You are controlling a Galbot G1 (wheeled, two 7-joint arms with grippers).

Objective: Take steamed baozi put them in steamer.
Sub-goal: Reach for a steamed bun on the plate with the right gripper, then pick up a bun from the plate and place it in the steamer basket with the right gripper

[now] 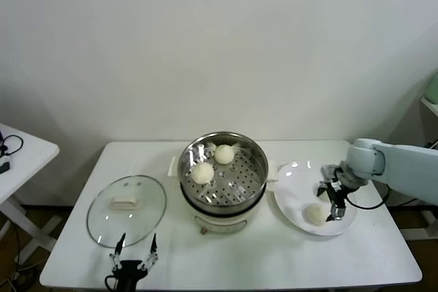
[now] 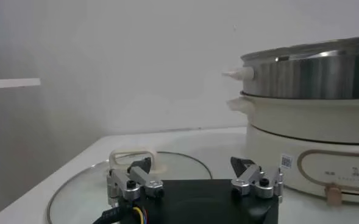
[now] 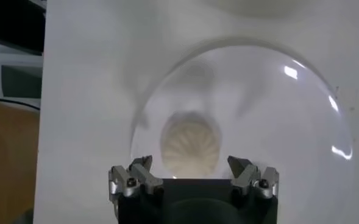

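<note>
I hold the right gripper (image 3: 193, 173) with fingers apart, directly above the pleated cream-white dough bun (image 3: 190, 145) on the flat white plate (image 3: 301, 115); the left gripper (image 1: 134, 251), also spread, idles beside the round glass lid (image 1: 127, 208).

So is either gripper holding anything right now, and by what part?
Nothing is held. The right gripper is open above the bun on the plate; the left gripper is open near the glass lid.

Bright even light, glare spots on plate (image 3: 313, 91), soft shadows, blurred wrist views
</note>
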